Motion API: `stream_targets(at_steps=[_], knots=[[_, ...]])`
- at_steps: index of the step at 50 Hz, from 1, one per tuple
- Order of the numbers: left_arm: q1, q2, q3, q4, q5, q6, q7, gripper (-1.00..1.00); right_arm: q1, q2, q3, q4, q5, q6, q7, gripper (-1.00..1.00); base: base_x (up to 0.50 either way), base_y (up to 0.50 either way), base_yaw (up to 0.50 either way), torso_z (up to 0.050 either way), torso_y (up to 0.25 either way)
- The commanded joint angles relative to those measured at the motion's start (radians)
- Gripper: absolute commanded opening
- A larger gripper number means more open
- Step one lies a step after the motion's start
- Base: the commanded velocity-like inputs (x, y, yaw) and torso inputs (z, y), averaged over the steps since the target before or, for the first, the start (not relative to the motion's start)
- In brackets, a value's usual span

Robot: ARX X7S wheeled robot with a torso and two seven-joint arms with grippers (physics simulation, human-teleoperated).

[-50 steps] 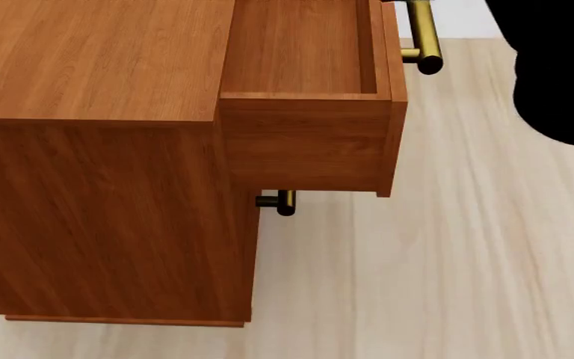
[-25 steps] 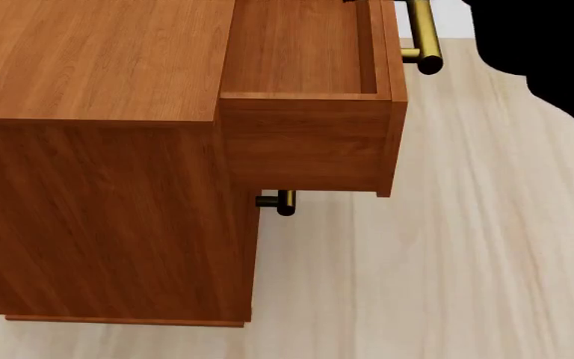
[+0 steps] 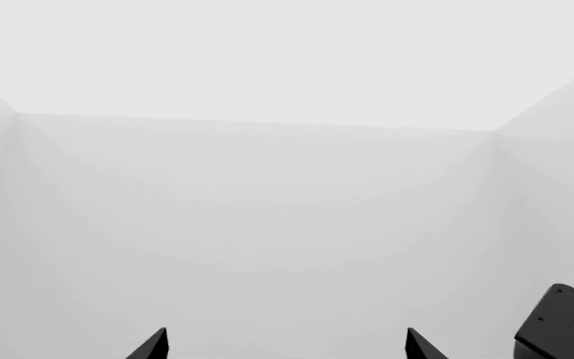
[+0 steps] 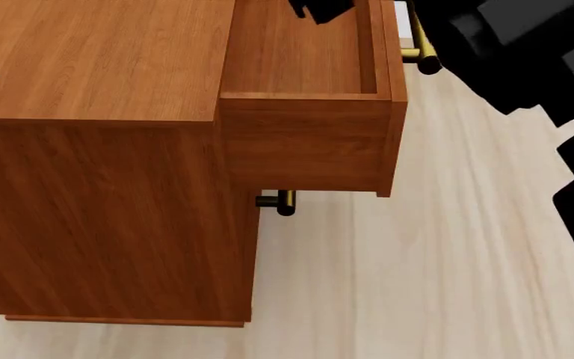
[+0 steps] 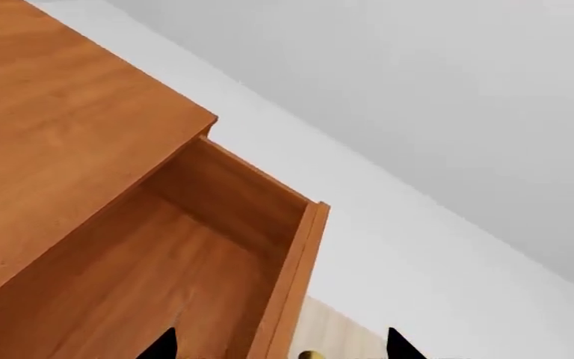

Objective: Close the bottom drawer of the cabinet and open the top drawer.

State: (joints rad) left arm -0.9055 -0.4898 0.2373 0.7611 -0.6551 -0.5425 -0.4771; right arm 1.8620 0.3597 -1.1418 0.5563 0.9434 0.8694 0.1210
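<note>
Looking at the left wrist view, pale walls and a black rounded part at the lower right appear; the left gripper [image 3: 285, 350] shows two dark tips set wide apart, with nothing between them.

From the head view, the cabinet [image 4: 98, 172] is reddish-brown wood grain. Its top drawer [image 4: 307, 97] is pulled out, its inside bare, its brass handle [image 4: 421, 52] partly hidden by the black right arm [image 4: 526, 60]. A lower brass handle [image 4: 277, 201] peeks below it; whether this belongs to the bottom drawer I cannot tell.

From the right wrist view, the right gripper [image 5: 279, 348] hangs over the drawer's front edge, tips apart, holding nothing. No writing is readable.
</note>
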Motion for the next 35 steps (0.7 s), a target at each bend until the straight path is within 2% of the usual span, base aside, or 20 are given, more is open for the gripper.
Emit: stream_targets(at_steps=[1,19,35], knots=[[0.0,-0.003,0.0,-0.005,-0.001,0.005,0.0,1.0,0.003,-0.06,-0.048,0.092,-0.046,-0.029,-0.072,1.0,0.0,0.0,0.0,0.0,0.0],[0.007,-0.006,0.001,-0.013,0.003,0.019,0.004,1.0,-0.016,-0.162,-0.142,0.264,-0.128,-0.065,-0.184,1.0,0.0,0.0,0.0,0.0,0.0],[0.006,-0.009,0.001,-0.011,-0.003,0.019,-0.001,1.0,-0.036,-0.173,-0.166,0.302,-0.142,-0.059,-0.21,1.0,0.0,0.0,0.0,0.0,0.0]])
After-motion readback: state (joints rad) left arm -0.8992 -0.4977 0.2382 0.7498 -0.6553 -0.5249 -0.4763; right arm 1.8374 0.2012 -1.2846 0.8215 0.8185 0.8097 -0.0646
